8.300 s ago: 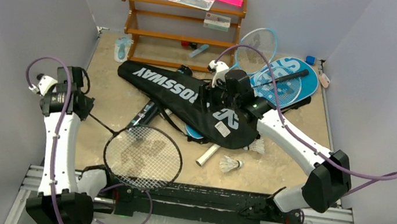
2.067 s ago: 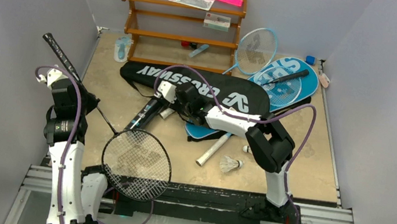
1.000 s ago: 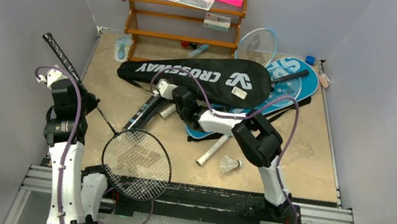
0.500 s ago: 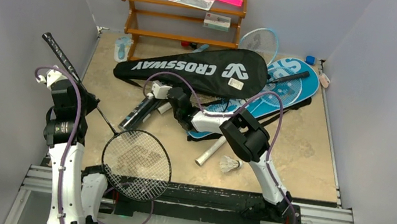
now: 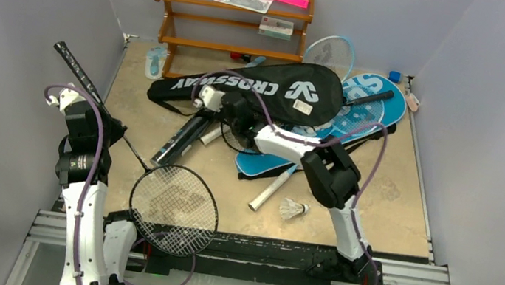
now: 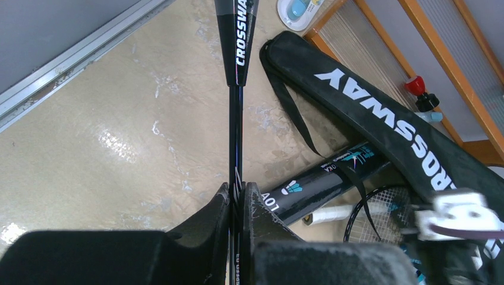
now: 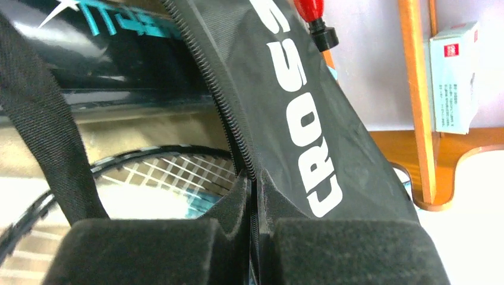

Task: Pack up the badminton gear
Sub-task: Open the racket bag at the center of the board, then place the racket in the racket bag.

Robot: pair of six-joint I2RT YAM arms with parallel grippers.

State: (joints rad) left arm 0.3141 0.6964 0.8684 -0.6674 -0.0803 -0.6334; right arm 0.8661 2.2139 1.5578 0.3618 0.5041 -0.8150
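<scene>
Grips racket (image 6: 235,119) shaft in clenched left claw (image 6: 236,205), head at the table's (image 5: 389,206) near edge, handle toward far-left corner. Pinches cover (image 7: 309,136) by its zipper edge in right claw (image 7: 254,205), lengthwise along far edge, beyond the racket.

"CROSSWAY" marks the black racket cover (image 5: 261,88) and black racket shaft (image 6: 240,50).

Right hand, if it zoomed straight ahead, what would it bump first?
Probably the black "CROSSWAY" racket cover, whose zip edge the right hand pinches; the brown wooden rack seems farther behind.
</scene>
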